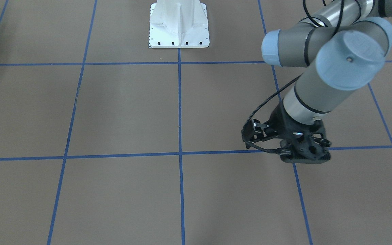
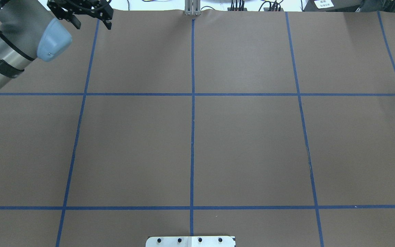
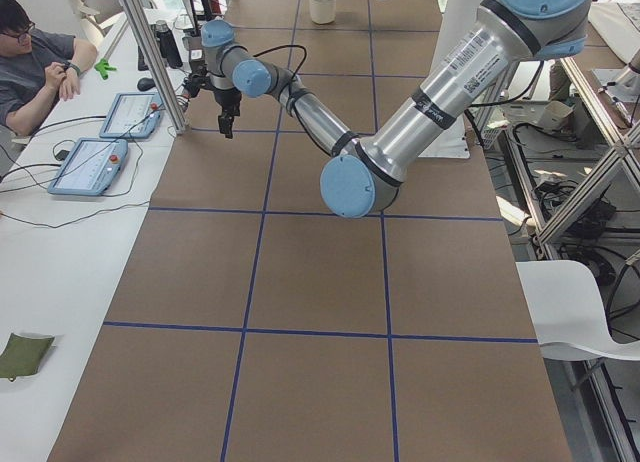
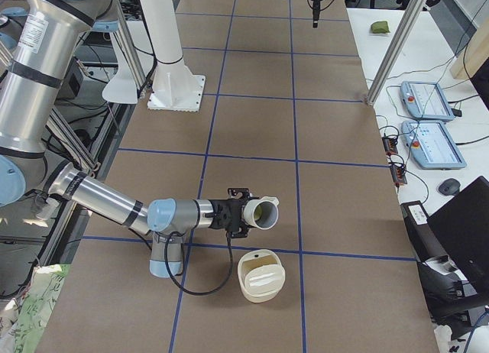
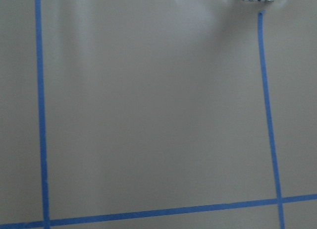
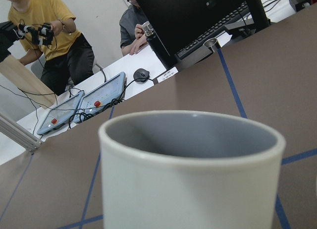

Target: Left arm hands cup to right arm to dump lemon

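The cup (image 4: 258, 212), a white mug with a grey inside, hangs off the table on its side at the end of my right arm. Its mouth faces away from the arm. The yellow-green lemon (image 4: 263, 213) shows inside the mouth. In the right wrist view the cup (image 6: 193, 179) fills the lower middle of the frame; its rim hides the lemon and no fingers show. My right gripper (image 4: 233, 213) is shut on the cup. My left gripper (image 2: 93, 24) is open and empty, pointing down at the table's far left corner. It also shows in the exterior left view (image 3: 227, 127).
A cream basket-like container (image 4: 261, 275) stands on the table just below and in front of the cup. The white robot base (image 1: 179, 27) is at the table's edge. Operators, teach pendants (image 4: 428, 101) and a monitor line the far side.
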